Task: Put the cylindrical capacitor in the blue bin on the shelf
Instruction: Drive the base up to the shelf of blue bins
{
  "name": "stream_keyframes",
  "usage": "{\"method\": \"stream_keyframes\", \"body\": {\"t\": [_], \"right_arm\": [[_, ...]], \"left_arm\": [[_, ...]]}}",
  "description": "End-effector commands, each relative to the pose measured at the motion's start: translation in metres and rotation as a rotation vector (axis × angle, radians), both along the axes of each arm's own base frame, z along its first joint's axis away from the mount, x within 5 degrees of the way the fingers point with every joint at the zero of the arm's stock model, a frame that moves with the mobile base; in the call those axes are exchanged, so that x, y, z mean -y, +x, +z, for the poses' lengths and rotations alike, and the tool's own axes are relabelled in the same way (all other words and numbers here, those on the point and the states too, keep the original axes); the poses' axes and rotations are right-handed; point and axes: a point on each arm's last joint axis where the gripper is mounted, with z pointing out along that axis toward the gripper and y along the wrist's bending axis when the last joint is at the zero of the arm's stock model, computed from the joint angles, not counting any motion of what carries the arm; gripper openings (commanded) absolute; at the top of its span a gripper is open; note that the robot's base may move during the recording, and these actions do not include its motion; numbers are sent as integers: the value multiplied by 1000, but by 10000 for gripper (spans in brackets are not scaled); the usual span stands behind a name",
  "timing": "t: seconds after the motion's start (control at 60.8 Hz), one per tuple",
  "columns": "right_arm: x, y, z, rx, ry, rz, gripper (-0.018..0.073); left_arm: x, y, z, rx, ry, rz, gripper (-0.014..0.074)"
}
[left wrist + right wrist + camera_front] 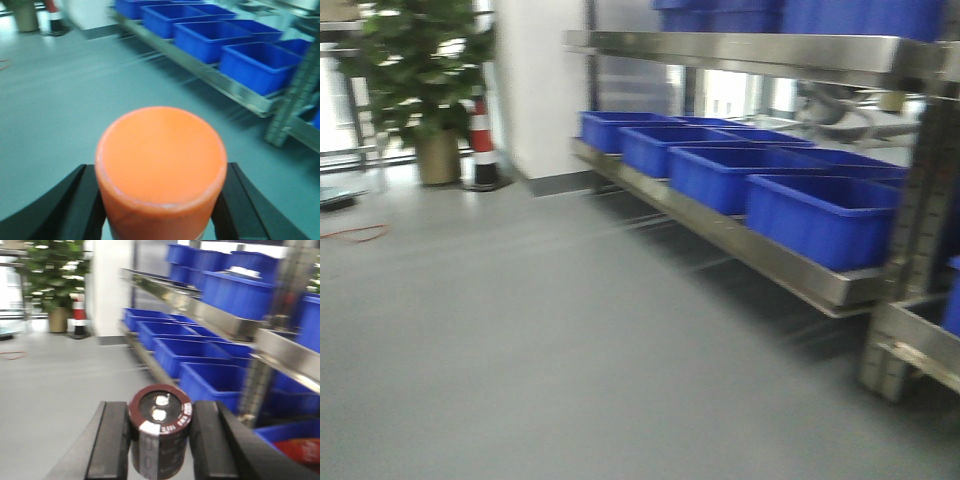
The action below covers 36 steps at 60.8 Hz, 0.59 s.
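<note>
Capacitor (160, 412): we carry it upright between the two black fingers (112, 442) of the right gripper (160, 450), with the terminals on top and the grey stripe facing the wrist camera. It is in the air, well apart from any bin.
Handling: we judge it stiff, compact and fairly light. The smooth sleeve may slip, and the top terminals are the delicate part. It is best held on the round side wall at mid-height.
Right gripper: partly closed, with its fingers pressed on both flanks of the capacitor.
Left gripper (160, 222): clamped around an orange cylinder (161, 160) that fills its opening.
Shelf (770, 258): a steel rack on our right with a perforated post at its near end.
Blue bins (820, 215): an open-topped row on the lower tier, with more on the tier above.
Floor (520, 350): plain grey.
Background: a potted plant (420, 70) and a striped cone (482, 150) far to the left.
Stage: we judge this to be the approach, with the drop not yet begun. The views are blurred.
</note>
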Motion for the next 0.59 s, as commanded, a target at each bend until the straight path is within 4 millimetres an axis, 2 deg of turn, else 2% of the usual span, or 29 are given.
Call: {"method": "stream_keyframes", "body": {"t": [0.0, 0.575], "right_arm": [[1, -1, 3, 36, -6, -4, -111], [1, -1, 3, 36, -6, -4, -111]], "left_arm": [[1, 0, 2, 22, -8, -9, -111], [1, 0, 2, 22, -8, -9, -111]]}}
